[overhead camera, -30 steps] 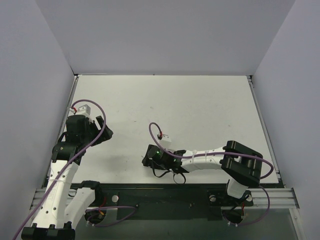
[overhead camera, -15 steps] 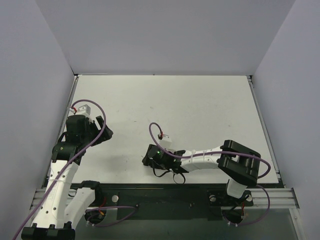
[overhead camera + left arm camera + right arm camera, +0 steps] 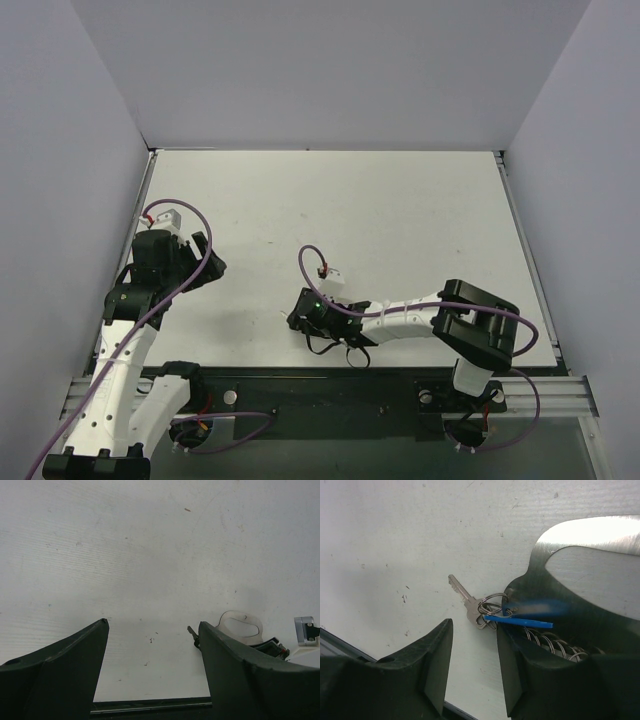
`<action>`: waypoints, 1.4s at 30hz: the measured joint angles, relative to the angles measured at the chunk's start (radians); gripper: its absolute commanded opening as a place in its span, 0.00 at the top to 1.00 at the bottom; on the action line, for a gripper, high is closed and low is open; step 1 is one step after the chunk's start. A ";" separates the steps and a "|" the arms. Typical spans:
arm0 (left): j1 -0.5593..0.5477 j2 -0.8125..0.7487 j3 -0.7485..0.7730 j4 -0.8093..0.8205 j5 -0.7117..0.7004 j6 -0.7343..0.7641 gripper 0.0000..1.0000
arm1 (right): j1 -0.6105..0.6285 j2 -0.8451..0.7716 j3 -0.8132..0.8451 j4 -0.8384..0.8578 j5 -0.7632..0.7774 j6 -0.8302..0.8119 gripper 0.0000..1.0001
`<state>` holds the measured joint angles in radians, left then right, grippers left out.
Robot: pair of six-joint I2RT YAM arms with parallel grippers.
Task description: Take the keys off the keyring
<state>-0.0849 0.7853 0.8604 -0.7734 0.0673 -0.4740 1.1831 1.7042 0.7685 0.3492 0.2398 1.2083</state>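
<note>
In the right wrist view a plain silver key (image 3: 464,601) lies on the white table, joined by small wire rings (image 3: 492,607) to a blue-headed key (image 3: 520,621) seen edge-on. The keyring (image 3: 590,545), a shiny pale oval loop, and its silver chain (image 3: 550,642) lie against my right finger. My right gripper (image 3: 474,630) is closing, with the head of the silver key between its fingertips. In the top view it (image 3: 297,322) hides the keys. My left gripper (image 3: 152,630) is open and empty; the keyring (image 3: 242,627) and a key tip (image 3: 191,631) show beside its right finger.
The black rail (image 3: 330,385) runs along the table's near edge, close behind both grippers. Grey walls enclose the table on three sides. My left gripper (image 3: 205,255) hovers at the table's left side. A purple cable (image 3: 305,262) loops over the right wrist.
The right arm's elbow has shifted slightly left; its gripper stays over the keys. The left arm has not moved.
</note>
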 measured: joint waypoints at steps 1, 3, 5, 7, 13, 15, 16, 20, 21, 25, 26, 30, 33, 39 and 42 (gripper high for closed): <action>0.000 0.000 0.000 0.000 0.001 0.000 0.17 | 0.000 0.001 -0.004 0.009 0.002 0.000 0.66; 0.000 0.000 0.000 0.000 0.002 0.000 0.17 | -0.002 0.005 -0.011 0.029 0.006 -0.001 0.69; 0.000 0.000 0.000 0.000 0.002 0.000 0.17 | -0.005 0.013 -0.016 0.056 0.007 -0.004 0.70; 0.000 0.000 0.000 0.000 0.002 0.000 0.17 | -0.005 0.019 -0.024 0.082 0.008 -0.005 0.73; 0.000 -0.002 0.000 0.000 0.002 0.000 0.17 | -0.005 0.028 -0.045 0.137 0.011 -0.013 0.82; 0.000 -0.002 0.000 0.000 0.003 0.000 0.17 | -0.005 0.028 -0.050 0.143 0.011 -0.016 0.84; 0.000 -0.002 0.000 0.000 0.005 0.000 0.17 | -0.005 0.028 -0.051 0.146 0.012 -0.020 0.86; 0.000 -0.002 0.000 0.000 0.009 0.000 0.17 | -0.005 0.028 -0.061 0.158 0.018 -0.027 0.92; 0.000 -0.002 0.000 0.000 0.010 0.000 0.17 | -0.005 0.028 -0.063 0.161 0.019 -0.028 0.93; 0.000 -0.002 0.000 0.001 0.011 0.000 0.17 | -0.005 0.028 -0.071 0.167 0.028 -0.031 0.95; 0.000 -0.002 0.000 0.001 0.012 0.000 0.17 | -0.005 0.028 -0.071 0.167 0.030 -0.031 0.95; 0.000 -0.002 0.000 0.003 0.013 0.000 0.17 | -0.005 0.028 -0.073 0.170 0.034 -0.033 1.00; 0.000 -0.003 0.000 0.008 0.013 0.000 0.17 | -0.005 0.028 -0.073 0.170 0.039 -0.039 1.00; 0.000 -0.003 0.000 0.008 0.013 0.000 0.17 | -0.005 0.018 -0.074 0.154 0.043 -0.063 1.00; 0.000 -0.003 0.000 0.008 0.013 0.000 0.17 | -0.003 -0.019 -0.075 0.089 0.044 -0.089 1.00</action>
<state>-0.0849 0.7822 0.8604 -0.7650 0.0803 -0.4736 1.1801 1.6855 0.6937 0.4377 0.2840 1.1198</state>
